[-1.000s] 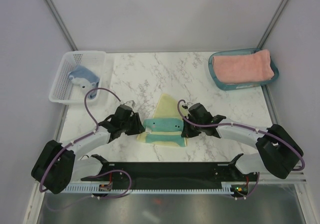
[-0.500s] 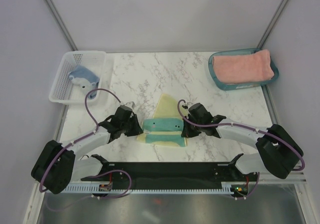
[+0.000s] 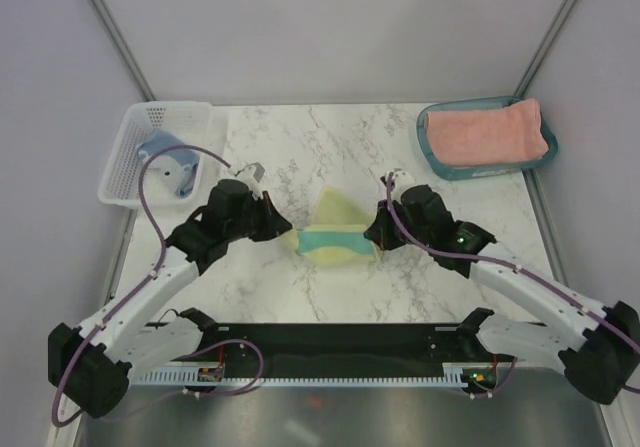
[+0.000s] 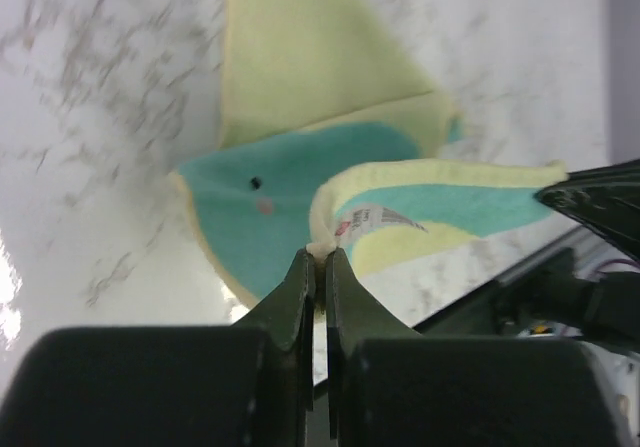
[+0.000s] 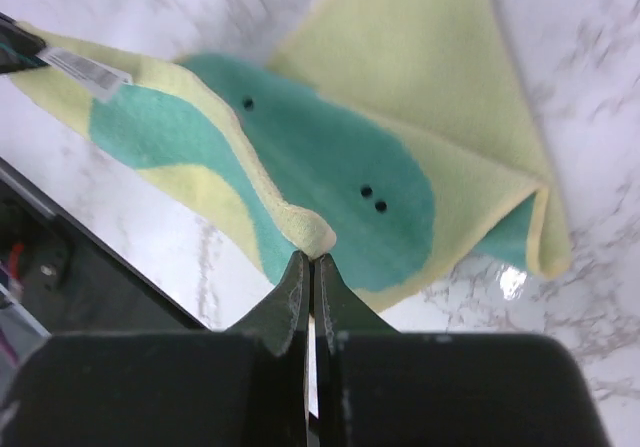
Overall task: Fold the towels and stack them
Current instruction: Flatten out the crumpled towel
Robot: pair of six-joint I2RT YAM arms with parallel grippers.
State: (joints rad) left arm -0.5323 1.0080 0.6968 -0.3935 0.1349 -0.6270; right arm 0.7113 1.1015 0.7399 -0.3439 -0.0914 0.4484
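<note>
The pale-yellow towel with its teal face patch (image 3: 335, 234) lies mid-table, its near edge lifted and carried over itself. My left gripper (image 3: 283, 229) is shut on the towel's left near corner (image 4: 322, 250), beside a white label. My right gripper (image 3: 377, 235) is shut on its right near corner (image 5: 312, 245). The salmon-pink towel (image 3: 486, 133) lies folded in the teal tray (image 3: 470, 171) at the back right. The grey-blue towel (image 3: 163, 157) lies in the white basket (image 3: 128, 152) at the back left.
A black rail (image 3: 330, 347) runs along the near edge between the arm bases. Grey walls enclose the marble table (image 3: 320, 147).
Both grippers have lifted the towel's near edge and carried it away from the arm bases, over the rest of the towel. The towel now looks shorter front to back.
</note>
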